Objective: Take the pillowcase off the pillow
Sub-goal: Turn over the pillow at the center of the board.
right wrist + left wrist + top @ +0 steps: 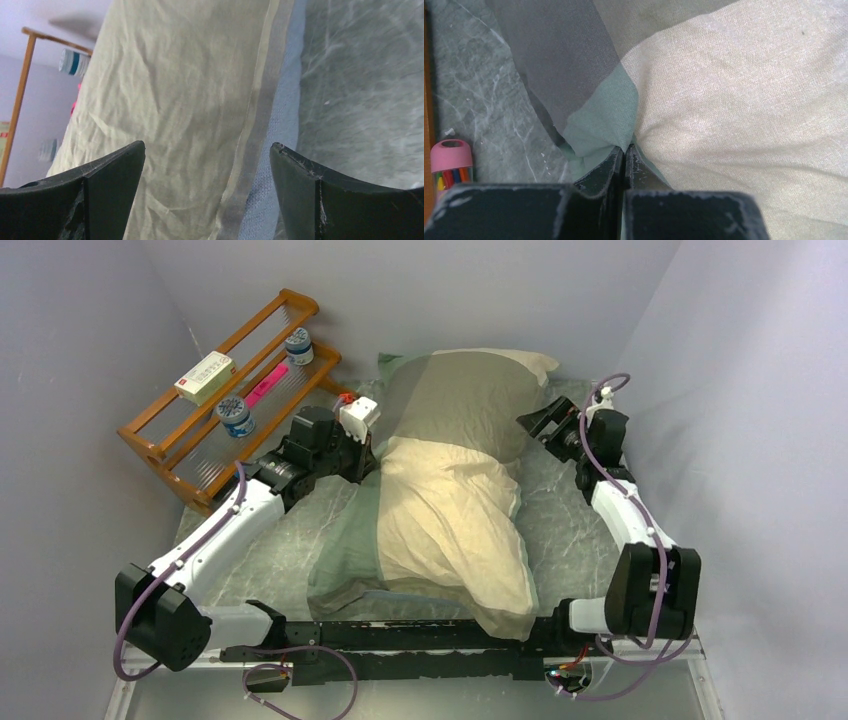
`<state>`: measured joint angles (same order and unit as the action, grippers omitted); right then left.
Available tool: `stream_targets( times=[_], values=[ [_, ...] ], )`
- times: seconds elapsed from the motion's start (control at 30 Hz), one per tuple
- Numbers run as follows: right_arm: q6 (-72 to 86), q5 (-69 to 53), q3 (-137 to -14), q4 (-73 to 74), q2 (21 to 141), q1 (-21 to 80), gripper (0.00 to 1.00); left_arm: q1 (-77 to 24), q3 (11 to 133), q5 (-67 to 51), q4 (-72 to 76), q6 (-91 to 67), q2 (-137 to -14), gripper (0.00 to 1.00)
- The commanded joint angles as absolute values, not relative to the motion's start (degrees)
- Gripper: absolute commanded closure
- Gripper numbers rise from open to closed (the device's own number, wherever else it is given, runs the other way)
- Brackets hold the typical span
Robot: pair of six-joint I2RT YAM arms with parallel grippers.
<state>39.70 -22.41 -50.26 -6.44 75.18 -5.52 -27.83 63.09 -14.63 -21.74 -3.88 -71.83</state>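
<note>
The pillowcase (450,500), in beige and olive-green checks with a green edge, lies lengthwise on the table and bulges with the pillow, which is hidden inside it. My left gripper (372,445) is at its left edge near the middle. In the left wrist view the gripper (625,148) is shut on a pinch of the green edge and beige cloth (734,90). My right gripper (530,425) is at the far right side of the case. In the right wrist view it (207,150) is wide open and empty, over the beige cloth (175,90) and its blue-grey edge strip (280,150).
A wooden rack (160,435) stands at the far left with a box (205,377), two jars (298,345) (236,416) and a pink item (266,385). A pink tube (451,162) lies left of the left gripper. The marbled table (570,520) is walled on three sides.
</note>
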Motion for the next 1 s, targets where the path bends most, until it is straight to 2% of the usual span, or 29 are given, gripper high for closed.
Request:
stream_targets(
  times=[0.0,0.37,0.57,0.67,0.77,0.87,0.9,0.97],
  values=[
    [44.35,-32.70,-46.77,-19.67,78.39,-5.80,0.03,-26.81,63.30,-14.75,-19.46,-1.80,-70.61,0.95],
    [51.19,-42.46,-41.16,-37.04,88.41,-3.28,0.05,-26.81,63.00,-15.72,-19.45,-0.70,-71.03,0.95],
    [59.78,-49.64,-41.64,-54.91,95.24,-0.66,0.19,-27.01,62.49,-15.99,-19.50,-0.70,-70.00,0.95],
    [63.38,-51.83,-42.63,-63.18,97.09,1.38,0.32,-28.02,62.92,-14.50,-20.53,-0.70,-69.29,0.86],
    [67.72,-53.16,-43.21,-70.10,98.30,2.35,0.54,-30.79,65.13,-11.33,-22.09,-0.70,-68.32,0.74],
    [71.16,-53.81,-43.63,-74.73,98.57,3.02,0.82,-34.25,67.64,-8.07,-23.75,-0.70,-67.38,0.61],
    [71.88,-53.87,-43.68,-75.54,98.31,3.18,0.88,-35.20,68.52,-7.15,-24.41,-0.70,-67.21,0.53],
    [71.66,-53.95,-43.89,-75.23,97.25,3.61,0.98,-36.85,70.34,-5.93,-25.30,-1.17,-67.07,0.44]
  ],
)
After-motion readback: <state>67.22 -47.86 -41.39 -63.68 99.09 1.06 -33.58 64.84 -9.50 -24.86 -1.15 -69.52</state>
